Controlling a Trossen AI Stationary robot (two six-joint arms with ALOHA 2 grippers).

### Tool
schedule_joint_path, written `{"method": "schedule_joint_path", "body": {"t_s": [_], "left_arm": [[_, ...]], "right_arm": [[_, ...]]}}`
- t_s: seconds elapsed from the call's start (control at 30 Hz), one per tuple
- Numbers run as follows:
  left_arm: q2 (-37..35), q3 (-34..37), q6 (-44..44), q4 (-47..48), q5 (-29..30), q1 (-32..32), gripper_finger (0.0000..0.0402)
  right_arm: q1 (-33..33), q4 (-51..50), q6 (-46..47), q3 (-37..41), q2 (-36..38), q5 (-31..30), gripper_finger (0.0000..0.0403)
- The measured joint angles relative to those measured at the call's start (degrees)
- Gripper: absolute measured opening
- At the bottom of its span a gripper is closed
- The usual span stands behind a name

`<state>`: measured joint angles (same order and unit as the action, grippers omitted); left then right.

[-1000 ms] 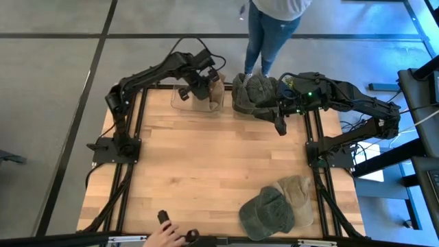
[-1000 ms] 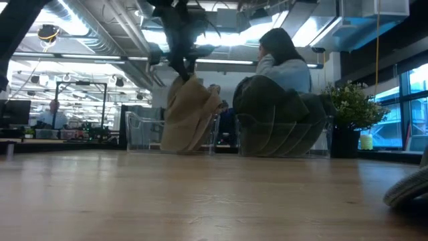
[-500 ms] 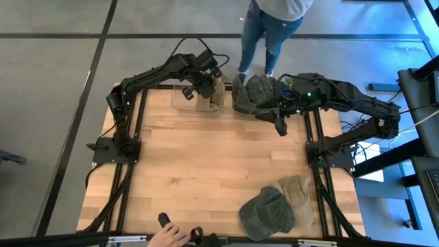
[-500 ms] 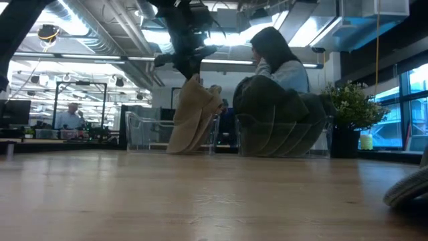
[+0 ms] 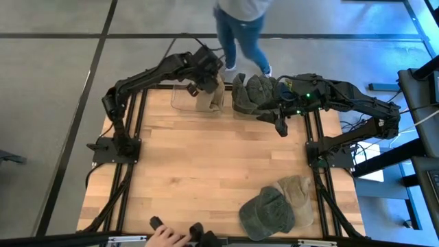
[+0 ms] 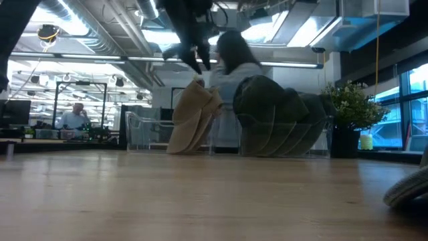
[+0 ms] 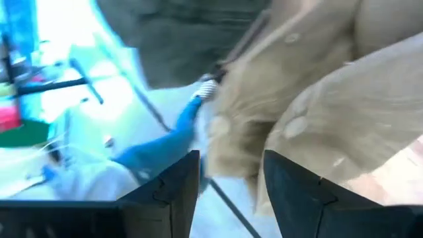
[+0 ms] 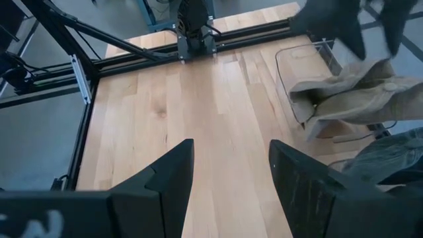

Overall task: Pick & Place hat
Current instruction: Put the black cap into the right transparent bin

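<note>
The tan hat (image 5: pixel 209 98) is a soft, crumpled cloth cap, standing on edge and folded, leaning in a clear bin (image 5: pixel 184 100) at the far edge of the wooden table (image 5: pixel 206 158). In the low view it rises to a point, its fabric draping down in loose folds (image 6: pixel 190 120). The left gripper (image 5: pixel 204 77) is just above its top; in the left wrist view the two dark fingers (image 7: pixel 165 192) stand apart with tan cloth filling the space ahead of them, and whether they pinch it I cannot tell. Beside it, a dark green hat (image 5: pixel 254 95) bulges out of a second clear bin (image 6: pixel 281 137). The right gripper (image 5: pixel 280 127) hangs near that bin, fingers spread, grasping nothing. Two more hats (image 5: pixel 278 206), green and tan, lie overlapping at the near right corner. A person (image 5: pixel 240 27) stands beyond the table.
</note>
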<state>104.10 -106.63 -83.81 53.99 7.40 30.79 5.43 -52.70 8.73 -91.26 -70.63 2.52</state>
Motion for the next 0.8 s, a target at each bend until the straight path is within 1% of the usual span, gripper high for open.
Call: {"method": "schedule_joint_path", "body": {"t_s": [0.13,0.23,0.3,0.33,0.4,0.43,0.47,0.53,0.57,0.6,0.7,0.8], "left_arm": [[-3.94,-0.02,3.72,-1.91,-1.00,0.00,0.0166],[-7.63,-0.04,11.35,-3.39,-3.43,-0.04,0.0165],[-10.11,-0.04,21.25,-3.31,-7.31,-0.07,0.0164],[-11.28,-0.04,28.35,-3.30,-10.09,-0.04,0.0164],[-13.38,-0.04,43.89,-3.23,-17.28,0.55,0.0165],[-14.24,-0.08,50.49,-3.01,-21.84,0.80,0.0166],[-15.04,-0.11,54.76,-2.33,-26.32,0.88,0.0166],[-16.40,-0.11,57.87,0.45,-33.53,0.49,0.0165],[-16.86,-0.11,58.12,1.61,-35.47,-0.43,0.0165],[-17.21,-0.11,58.54,2.22,-36.26,-1.87,0.0164],[-17.33,-0.09,61.03,2.84,-35.97,-6.30,0.0162],[-17.43,1.40,62.10,1.73,-36.02,-9.94,0.0164]], "right_arm": [[0.02,-0.16,0.00,0.00,-0.02,0.02,0.0197],[0.00,-0.88,2.15,0.00,-0.02,0.12,0.0197],[0.00,-2.79,5.61,0.00,-0.02,0.45,0.0197],[0.02,-3.90,7.19,0.00,-0.02,1.04,0.0197],[0.02,-6.15,9.87,0.00,-0.02,3.79,0.0197],[0.02,-7.15,10.87,0.02,-0.02,5.57,0.0197],[-0.02,-7.33,12.10,0.30,-0.02,7.40,0.0197],[-0.48,-7.51,14.02,1.18,-0.02,10.04,0.0197],[-0.91,-7.65,15.45,1.68,-0.02,10.56,0.0197],[-1.44,-7.66,17.07,2.32,-0.03,10.68,0.0197],[-4.01,-9.20,23.90,4.96,0.01,10.63,0.0197],[-8.63,-11.24,30.60,8.44,0.20,9.90,0.0197]]}}
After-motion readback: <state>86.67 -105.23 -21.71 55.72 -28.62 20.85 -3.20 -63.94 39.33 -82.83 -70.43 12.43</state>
